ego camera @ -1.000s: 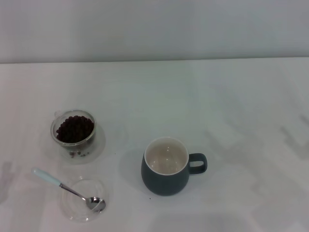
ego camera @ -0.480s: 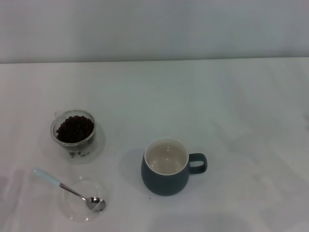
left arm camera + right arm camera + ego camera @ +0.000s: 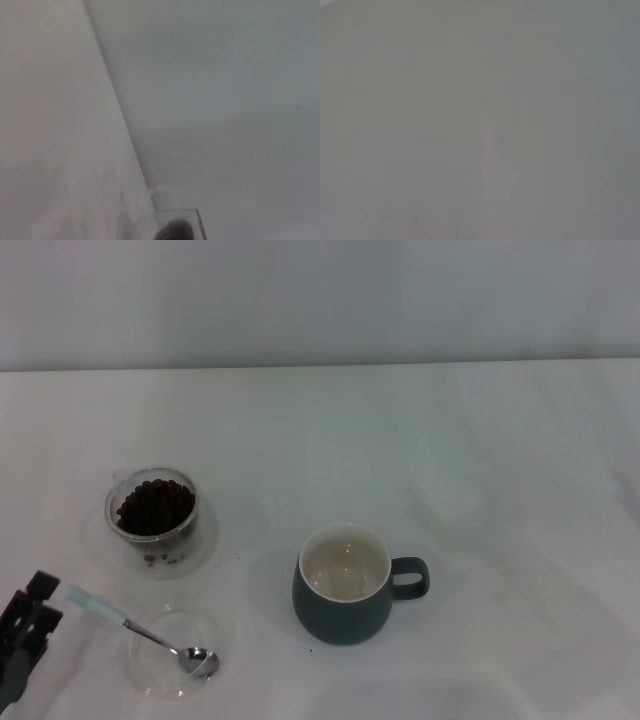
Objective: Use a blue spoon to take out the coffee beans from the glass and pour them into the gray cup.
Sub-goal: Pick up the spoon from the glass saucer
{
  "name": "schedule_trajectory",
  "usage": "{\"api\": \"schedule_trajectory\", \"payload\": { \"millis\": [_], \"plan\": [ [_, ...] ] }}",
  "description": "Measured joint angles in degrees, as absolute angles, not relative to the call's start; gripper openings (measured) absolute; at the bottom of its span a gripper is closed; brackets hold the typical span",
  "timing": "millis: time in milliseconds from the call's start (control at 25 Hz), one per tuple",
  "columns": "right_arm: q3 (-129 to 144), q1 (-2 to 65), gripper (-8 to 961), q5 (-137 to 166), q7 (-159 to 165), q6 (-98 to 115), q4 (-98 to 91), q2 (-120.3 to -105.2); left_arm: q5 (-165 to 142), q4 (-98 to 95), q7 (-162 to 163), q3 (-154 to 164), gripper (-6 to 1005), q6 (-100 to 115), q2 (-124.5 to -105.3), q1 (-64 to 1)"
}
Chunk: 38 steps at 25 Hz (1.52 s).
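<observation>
Left gripper (image 3: 25, 635) was at the counter's near-left corner, just beside the blue spoon (image 3: 135, 631); can't tell its opening, nothing visibly held.
Spoon: pale-blue handle tip was nearest the gripper, apart from it; shiny metal bowl rested in a shallow clear glass dish (image 3: 150, 680) by the near edge. Gray cup (image 3: 345, 585), rounded dark ceramic, off-white inside, loop handle to the right, sat mid-counter. Farther left, the glass (image 3: 152, 510), clear and round, held dark coffee beans (image 3: 155, 505) heaped. Right gripper wasn't in view.
</observation>
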<state>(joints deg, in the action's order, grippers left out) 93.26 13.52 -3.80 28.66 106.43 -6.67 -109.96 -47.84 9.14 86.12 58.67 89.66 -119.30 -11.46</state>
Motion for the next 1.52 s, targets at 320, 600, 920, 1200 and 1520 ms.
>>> {"api": "schedule_trajectory", "payload": {
  "millis": [320,600,920,1200,1520],
  "plan": [
    [93.6,12.8,735,-3.7,28.5,106.7,-6.5,-110.41,-47.1,7.5,86.5,58.7,825,89.9,-119.2,-8.9],
    [93.9,12.3,734,-3.5,28.2,108.5,-6.1,-110.91,-48.2,5.0,90.3,60.9,826,88.9,-118.69,-9.8],
    [93.7,10.4,735,-3.5,28.2,109.9,-6.2,-111.46,-48.3,4.8,91.3,61.5,825,85.4,-118.72,-10.0],
    [93.6,9.8,734,-3.5,28.2,111.1,-6.1,-111.7,-49.0,4.0,92.3,64.4,824,83.3,-118.57,-11.9],
    [93.8,9.7,733,-3.5,28.1,111.5,-5.9,-111.77,-49.8,3.9,92.7,65.2,825,80.8,-118.54,-12.8]
  ]
}}
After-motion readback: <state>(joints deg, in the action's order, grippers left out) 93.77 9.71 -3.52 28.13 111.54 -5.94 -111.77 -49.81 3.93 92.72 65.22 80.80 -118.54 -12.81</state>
